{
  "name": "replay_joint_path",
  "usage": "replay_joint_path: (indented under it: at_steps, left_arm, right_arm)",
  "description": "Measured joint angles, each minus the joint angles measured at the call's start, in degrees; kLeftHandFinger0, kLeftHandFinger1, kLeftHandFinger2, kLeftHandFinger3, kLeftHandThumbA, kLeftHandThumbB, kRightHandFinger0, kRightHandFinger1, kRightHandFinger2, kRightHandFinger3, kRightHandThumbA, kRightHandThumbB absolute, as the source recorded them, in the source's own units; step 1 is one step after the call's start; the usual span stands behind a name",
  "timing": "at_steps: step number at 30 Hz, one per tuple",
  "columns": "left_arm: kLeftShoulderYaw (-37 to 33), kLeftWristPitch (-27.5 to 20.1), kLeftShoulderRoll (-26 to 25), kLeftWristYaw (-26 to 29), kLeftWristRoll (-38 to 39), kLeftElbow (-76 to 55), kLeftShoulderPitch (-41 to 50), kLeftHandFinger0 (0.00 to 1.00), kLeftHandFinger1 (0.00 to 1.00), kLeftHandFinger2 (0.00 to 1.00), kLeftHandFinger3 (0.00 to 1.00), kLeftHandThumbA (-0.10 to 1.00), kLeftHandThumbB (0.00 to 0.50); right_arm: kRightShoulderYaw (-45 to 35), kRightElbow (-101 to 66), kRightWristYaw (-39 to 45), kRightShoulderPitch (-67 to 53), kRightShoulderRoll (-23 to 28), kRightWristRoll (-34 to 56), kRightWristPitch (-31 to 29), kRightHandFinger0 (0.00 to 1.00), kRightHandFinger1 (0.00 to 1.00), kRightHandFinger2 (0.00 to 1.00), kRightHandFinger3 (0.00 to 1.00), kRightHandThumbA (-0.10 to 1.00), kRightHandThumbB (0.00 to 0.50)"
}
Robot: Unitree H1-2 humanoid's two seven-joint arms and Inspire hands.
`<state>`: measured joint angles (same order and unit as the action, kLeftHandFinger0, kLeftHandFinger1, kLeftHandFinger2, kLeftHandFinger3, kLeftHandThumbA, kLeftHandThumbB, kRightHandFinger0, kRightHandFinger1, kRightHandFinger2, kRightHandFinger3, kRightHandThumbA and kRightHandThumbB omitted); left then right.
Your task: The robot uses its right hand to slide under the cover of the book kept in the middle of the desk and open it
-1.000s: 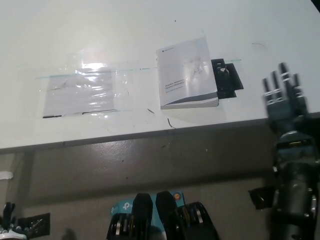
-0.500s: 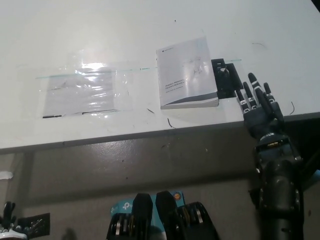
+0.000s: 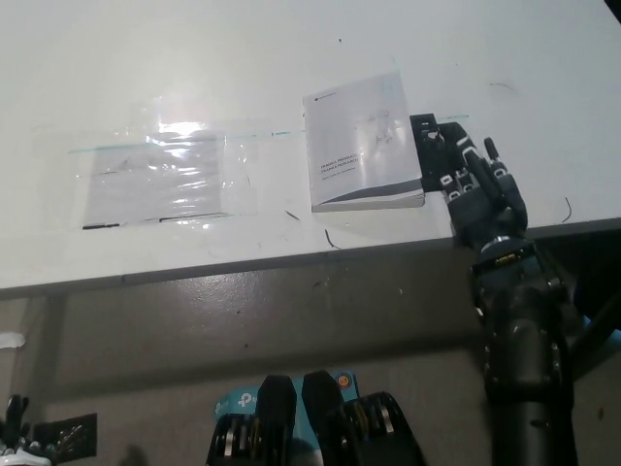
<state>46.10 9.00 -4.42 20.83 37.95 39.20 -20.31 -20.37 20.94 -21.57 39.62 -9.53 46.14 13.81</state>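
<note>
At the lower left corner of the frame, only a sliver of the white left hand [image 3: 12, 427] shows, resting low beside a small dark plate [image 3: 66, 435] on the floor; whether its fingers are apart or together cannot be told.

The black right arm [image 3: 524, 369] rises from the lower right of the frame, crossing the grey front edge of the worktop [image 3: 291, 58]. Its right hand [image 3: 478, 184] lies flat over the near edge of the white surface at centre right, fingers [image 3: 456, 155] spread apart and stretched toward the upper left, holding nothing. The fingertips lie over a black flat piece [image 3: 434, 136] that sits just beside the right edge of the book; whether they press on it cannot be told.

The book [image 3: 362, 141] lies closed in the middle of the frame, slightly tilted, its pale cover up with small dark print on the lower left part and a faint picture on the upper right. Its dark lower edge faces the near side of the worktop. The hand is just beside the book's lower right corner, not under the cover.

Farther left, well apart from the book, a clear plastic sleeve [image 3: 160, 175] lies flat on the worktop, shining under a bright glare. A thin line of tape [image 3: 262, 134] runs from its top toward the book.
</note>
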Motion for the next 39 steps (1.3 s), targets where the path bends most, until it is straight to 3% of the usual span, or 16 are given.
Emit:
replay_joint_path:
  at_steps: [6, 10, 14, 16, 17, 19, 21, 26, 36, 39]
  left_arm:
    - [-0.6, 0.0, 0.0, 0.0, 0.2, 0.0, 0.0, 1.0, 1.0, 1.0, 1.0, 1.0, 0.0]
    - [-0.8, 0.0, -0.1, 0.0, 0.2, 0.0, 0.0, 1.0, 1.0, 1.0, 1.0, 1.0, 0.0]
    - [-1.1, 0.1, -0.1, 0.1, 0.2, -0.3, 0.0, 1.0, 1.0, 1.0, 1.0, 1.0, 0.0]
    - [-1.2, 0.1, -0.1, 0.1, 0.2, -0.3, 0.0, 1.0, 0.98, 1.0, 1.0, 1.0, 0.0]
    - [-1.2, 0.1, -0.2, 0.1, 0.2, -0.3, 0.0, 1.0, 1.0, 1.0, 1.0, 1.0, 0.0]
    - [-1.2, 0.0, -0.2, 0.1, 0.2, -0.3, 0.0, 1.0, 1.0, 1.0, 1.0, 1.0, 0.0]
    - [-1.2, 0.0, -0.2, 0.1, 0.2, -0.3, 0.0, 1.0, 0.97, 1.0, 1.0, 1.0, 0.0]
    - [-1.2, 0.0, -0.2, 0.1, 0.2, -0.2, 0.0, 1.0, 0.98, 1.0, 1.0, 1.0, 0.0]
    - [-1.2, -0.1, -0.2, 0.1, 0.2, -0.2, 0.3, 1.0, 1.0, 1.0, 1.0, 1.0, 0.0]
    - [-1.2, -0.1, -0.2, 0.1, 0.2, -0.2, 0.3, 1.0, 1.0, 1.0, 1.0, 1.0, 0.0]
  right_arm:
    - [0.4, 2.8, 0.9, 0.8, -0.5, -1.0, 0.0, 0.69, 0.79, 0.93, 1.0, 0.96, 0.054]
    - [0.6, 3.7, 1.8, 0.8, -0.6, -1.7, 0.0, 0.64, 0.75, 0.88, 1.0, 0.94, 0.063]
    - [1.3, 4.6, 2.6, 0.7, -0.9, -2.7, 0.0, 0.61, 0.76, 0.89, 1.0, 0.96, 0.041]
    - [1.5, 4.7, 2.8, 0.7, -1.1, -3.0, 0.0, 0.62, 0.76, 0.89, 1.0, 0.95, 0.048]
    - [1.5, 4.8, 2.8, 0.7, -1.2, -3.2, 0.0, 0.71, 0.78, 0.91, 1.0, 0.95, 0.066]
    - [1.3, 5.2, 2.9, 0.8, -1.1, -3.3, 0.0, 0.72, 0.79, 0.93, 1.0, 0.96, 0.077]
    - [1.0, 5.6, 2.9, 0.8, -0.9, -3.5, 0.0, 0.66, 0.78, 0.93, 1.0, 0.97, 0.077]
    - [-0.1, 6.6, 2.9, 1.9, 0.4, -4.0, 0.0, 0.67, 0.76, 0.9, 1.0, 0.97, 0.089]
    - [-2.1, 6.7, 3.0, 4.5, 3.2, -4.0, -0.2, 0.56, 0.69, 0.83, 1.0, 0.97, 0.085]
    - [-2.5, 6.7, 3.0, 4.6, 3.4, -4.0, -0.2, 0.59, 0.7, 0.84, 1.0, 0.97, 0.078]
